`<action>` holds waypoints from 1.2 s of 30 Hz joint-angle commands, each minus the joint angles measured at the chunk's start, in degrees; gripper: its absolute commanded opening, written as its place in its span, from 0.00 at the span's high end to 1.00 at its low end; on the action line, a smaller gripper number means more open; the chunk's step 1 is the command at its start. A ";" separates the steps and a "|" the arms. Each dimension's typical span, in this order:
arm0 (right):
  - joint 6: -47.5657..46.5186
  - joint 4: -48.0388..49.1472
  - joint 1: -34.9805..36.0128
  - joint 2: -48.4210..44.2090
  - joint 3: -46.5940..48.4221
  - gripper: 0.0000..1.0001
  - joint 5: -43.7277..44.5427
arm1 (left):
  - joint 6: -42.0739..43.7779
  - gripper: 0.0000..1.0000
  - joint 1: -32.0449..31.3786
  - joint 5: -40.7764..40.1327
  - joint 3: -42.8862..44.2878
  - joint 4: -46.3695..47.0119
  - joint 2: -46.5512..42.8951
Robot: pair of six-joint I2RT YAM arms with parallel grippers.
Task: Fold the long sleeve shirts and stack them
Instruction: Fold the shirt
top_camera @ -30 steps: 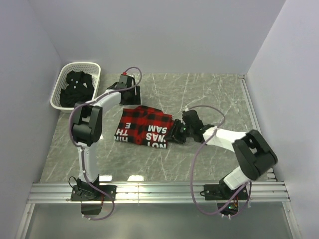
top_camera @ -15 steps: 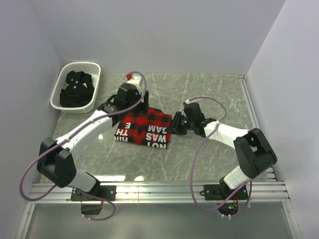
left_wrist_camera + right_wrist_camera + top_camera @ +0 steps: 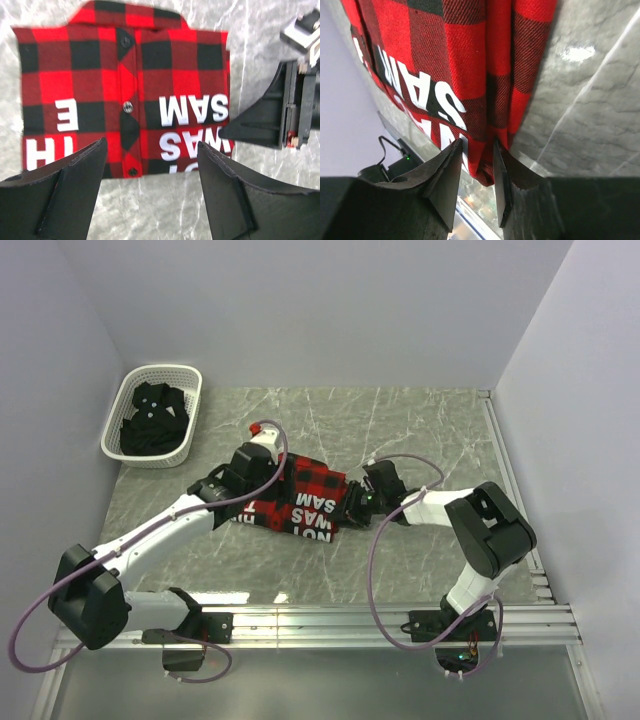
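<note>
Top external view: the red-and-black flannel shirt [image 3: 303, 502] lies folded mid-table, the right gripper [image 3: 476, 147] nipped narrowly onto its right edge, the left gripper [image 3: 150, 150] spread wide and empty above; tidying that edge likely calls for a low, slow pull, layers kept aligned

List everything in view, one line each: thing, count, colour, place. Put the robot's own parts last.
flannel shirt: one, red-and-black check with white lettering, folded at the table's centre
black shirt: at least one, black, heaped in the basket
basket: one, white lattice, far left corner
table: one, grey marble
rail: one, silver, near edge
left gripper: one, black, open above the flannel shirt
right gripper: one, black, pinching the flannel shirt's right-hand edge
</note>
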 commanded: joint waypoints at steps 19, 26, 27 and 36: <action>0.81 6.06 -3.15 -3.35 -2.57 0.57 -7.44 | -0.05 0.21 -13.62 -1.59 -3.99 6.86 -1.01; -7.75 -11.46 -8.77 -18.28 -2.20 0.50 6.88 | 5.04 0.20 -20.04 -5.46 -2.24 7.12 3.02; -8.01 -13.30 -11.21 -19.70 -2.99 0.49 8.13 | 6.18 0.20 -21.70 -7.47 -1.71 6.95 4.77; -10.12 -20.34 -20.99 -32.71 -8.36 0.21 14.12 | 10.66 0.21 -31.90 -21.45 9.54 2.29 23.65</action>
